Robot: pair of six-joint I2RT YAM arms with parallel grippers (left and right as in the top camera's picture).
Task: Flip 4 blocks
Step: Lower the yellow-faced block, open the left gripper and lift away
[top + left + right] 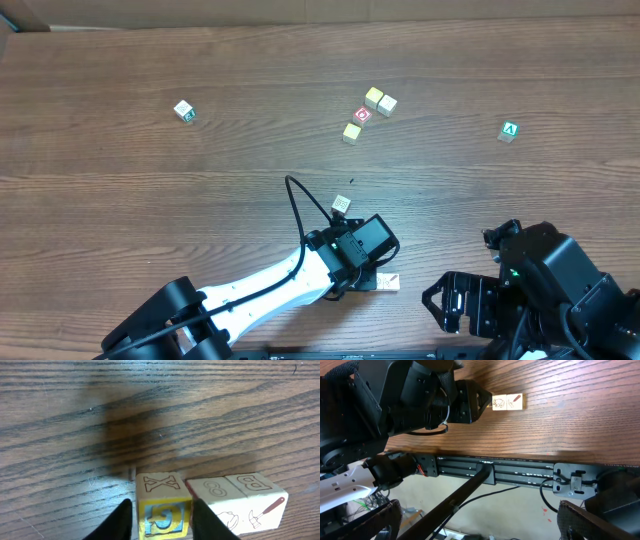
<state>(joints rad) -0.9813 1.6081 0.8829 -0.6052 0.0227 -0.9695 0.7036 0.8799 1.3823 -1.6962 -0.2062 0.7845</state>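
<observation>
A row of three pale blocks lies at the table's near edge. The left block (162, 505) shows an X on top and a yellow face towards me. Beside it are an "8" block (212, 492) and a "B" block (255, 490) with a red-handled hammer. My left gripper (162, 522) straddles the X block; a thin gap shows at the left finger, so the jaws are slightly open. In the overhead view only the row's right end (388, 283) shows past the left gripper (362, 272). A fourth pale block (341, 203) lies just beyond. My right gripper (480, 530) hangs wide open past the table edge, empty.
A red-circle cube (362, 115) with yellowish neighbours (375, 97) sits at the back centre. A green "A" cube (509, 131) is at the back right and a white cube (184, 111) at the back left. The right arm (545, 275) fills the near right corner.
</observation>
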